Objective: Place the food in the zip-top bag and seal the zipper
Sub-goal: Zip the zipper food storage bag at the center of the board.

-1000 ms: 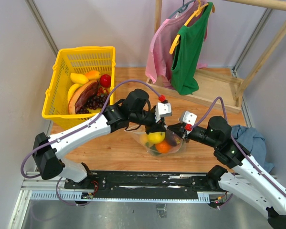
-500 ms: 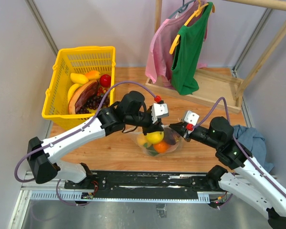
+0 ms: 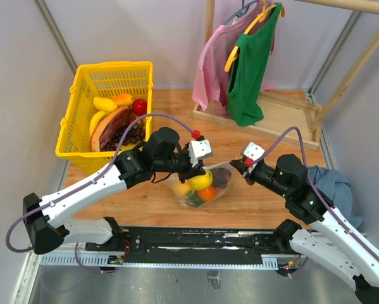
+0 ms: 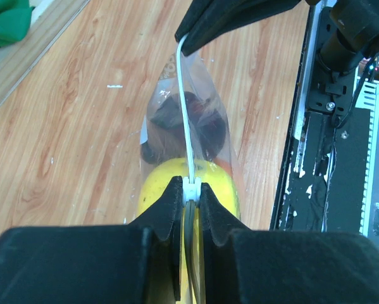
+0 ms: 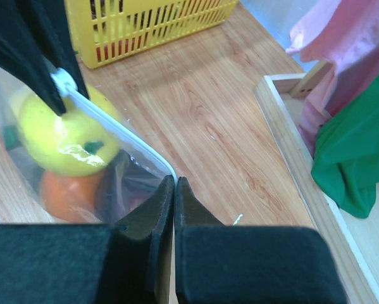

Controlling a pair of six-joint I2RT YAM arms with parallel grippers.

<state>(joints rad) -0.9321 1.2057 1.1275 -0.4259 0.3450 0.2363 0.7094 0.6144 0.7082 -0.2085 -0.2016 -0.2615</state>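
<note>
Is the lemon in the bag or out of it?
In. The lemon shows through the clear bag, under the zipper that the left gripper and right gripper pinch.

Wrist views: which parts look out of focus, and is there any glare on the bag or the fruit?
Left wrist: the left gripper, shut on the zipper, is a soft dark blur; the bag shows pale sheen. Right wrist: the right gripper is blurred too; the lemon carries a white highlight. Top external: even light, sharp.
</note>
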